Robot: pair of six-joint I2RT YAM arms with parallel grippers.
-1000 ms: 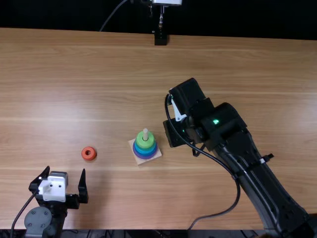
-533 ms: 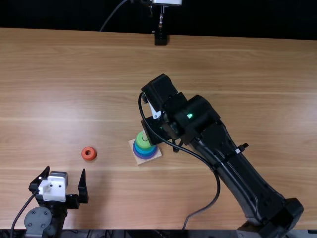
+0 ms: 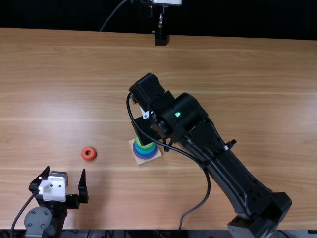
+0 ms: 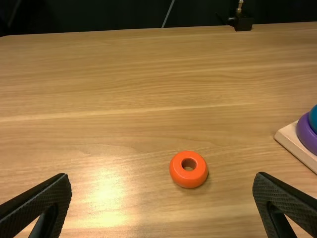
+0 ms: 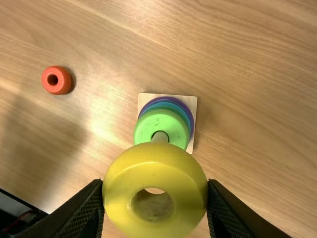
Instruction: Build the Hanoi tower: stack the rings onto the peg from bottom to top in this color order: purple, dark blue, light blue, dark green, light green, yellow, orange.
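So the yellow ring (image 5: 156,166) is in the right gripper (image 3: 147,131), pinched between its two fingers with the hole showing, and in the right wrist view it overlaps the near side of the stack. Can't tell from these angles how high over the peg (image 5: 159,137) it sits, though the peg's tip shows just beside the ring's edge. The left gripper (image 3: 65,171) is wide apart with nothing between its fingers, down by the near left corner of the table (image 3: 237,69). Biggest thing in the way is the right arm (image 3: 233,173), slanting across the middle and covering part of the stack from the top view, with a black cable (image 3: 204,196) looping alongside it. The orange ring (image 4: 188,178) lies flat on the wood, well apart from the stack, on its left. At the far edge there's a black stand (image 3: 160,38) with a metal post, nowhere near the rings. My count: one yellow ring, one orange ring, one wooden base (image 5: 143,101), one peg, one purple ring (image 3: 144,157) at the bottom and one light green ring (image 5: 161,116) on top. Blue and teal layers sit in between, but they overlap too much for me to number them.
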